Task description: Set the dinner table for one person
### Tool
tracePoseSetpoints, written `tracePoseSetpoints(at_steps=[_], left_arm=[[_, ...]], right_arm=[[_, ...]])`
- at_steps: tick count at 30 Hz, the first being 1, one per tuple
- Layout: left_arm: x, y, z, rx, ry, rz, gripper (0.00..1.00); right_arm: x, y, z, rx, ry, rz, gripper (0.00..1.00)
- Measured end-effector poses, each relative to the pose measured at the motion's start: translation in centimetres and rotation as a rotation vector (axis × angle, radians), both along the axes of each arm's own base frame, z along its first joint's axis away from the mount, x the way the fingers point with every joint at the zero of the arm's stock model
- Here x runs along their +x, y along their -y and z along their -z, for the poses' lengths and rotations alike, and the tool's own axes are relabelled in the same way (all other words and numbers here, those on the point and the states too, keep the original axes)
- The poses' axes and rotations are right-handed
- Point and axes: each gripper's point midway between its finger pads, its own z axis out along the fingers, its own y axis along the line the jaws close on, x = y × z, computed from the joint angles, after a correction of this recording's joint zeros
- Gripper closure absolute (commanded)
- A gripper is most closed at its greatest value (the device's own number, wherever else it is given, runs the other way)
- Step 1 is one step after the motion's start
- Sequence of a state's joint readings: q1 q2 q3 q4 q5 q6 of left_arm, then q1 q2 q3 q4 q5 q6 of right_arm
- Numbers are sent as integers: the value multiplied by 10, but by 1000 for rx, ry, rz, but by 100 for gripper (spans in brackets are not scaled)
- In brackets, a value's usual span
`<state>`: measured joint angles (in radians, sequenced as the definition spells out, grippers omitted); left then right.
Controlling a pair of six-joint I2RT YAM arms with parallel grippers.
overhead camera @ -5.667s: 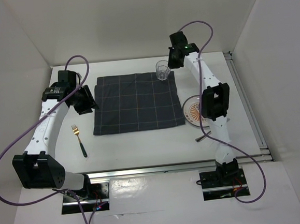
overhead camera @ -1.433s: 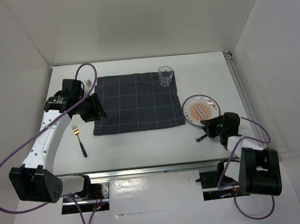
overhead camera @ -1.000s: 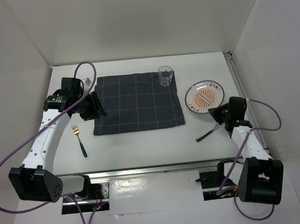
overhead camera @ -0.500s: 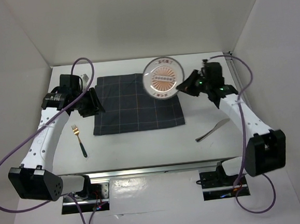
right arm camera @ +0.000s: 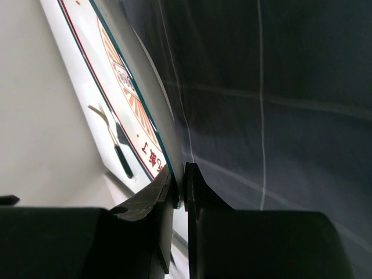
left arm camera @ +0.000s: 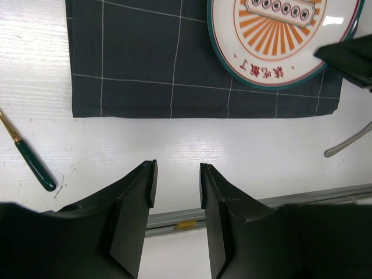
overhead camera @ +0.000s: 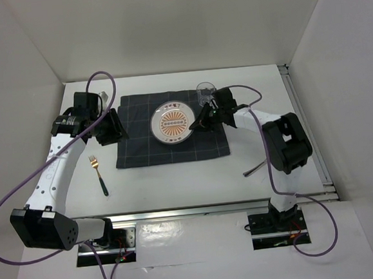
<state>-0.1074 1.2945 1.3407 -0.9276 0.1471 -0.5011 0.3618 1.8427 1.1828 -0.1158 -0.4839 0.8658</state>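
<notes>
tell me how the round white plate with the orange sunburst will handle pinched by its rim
The round white plate with the orange sunburst shows no sag held only at its edge by the right gripper, so probably stiff. Its glossy face suggests glazed ceramic, so likely slippery in that thin pinch and breakable if dropped.

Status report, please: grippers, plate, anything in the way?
Right gripper shut on plate rim, over placemat, glass close behind. Left gripper open, empty. Fork, knife on table.
</notes>
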Motion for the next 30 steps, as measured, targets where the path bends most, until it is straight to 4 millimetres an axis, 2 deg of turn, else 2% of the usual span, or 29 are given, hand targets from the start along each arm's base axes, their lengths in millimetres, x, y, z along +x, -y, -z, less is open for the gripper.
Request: tracePoseSetpoints(at_steps=[3,6,12,22,30], left_arm=[[0,-1,0,5,-1,-7,48],[0,-2,1,9,-2,-10,48],[-2,-4,2,19,-12,-16,48],[-2,-7,3,31,-12,-25,48],[-2,-7,3,31,-15,-25,48]], right_arm=[[18,-12,8,38,-1,-13,100],[26,-20,14,71,-11,-22,100],[25,-25,26,105,-61,-21,100],[25,-26,27,115,-77,-12,100],[23,-21,48,98,-131,10,100]])
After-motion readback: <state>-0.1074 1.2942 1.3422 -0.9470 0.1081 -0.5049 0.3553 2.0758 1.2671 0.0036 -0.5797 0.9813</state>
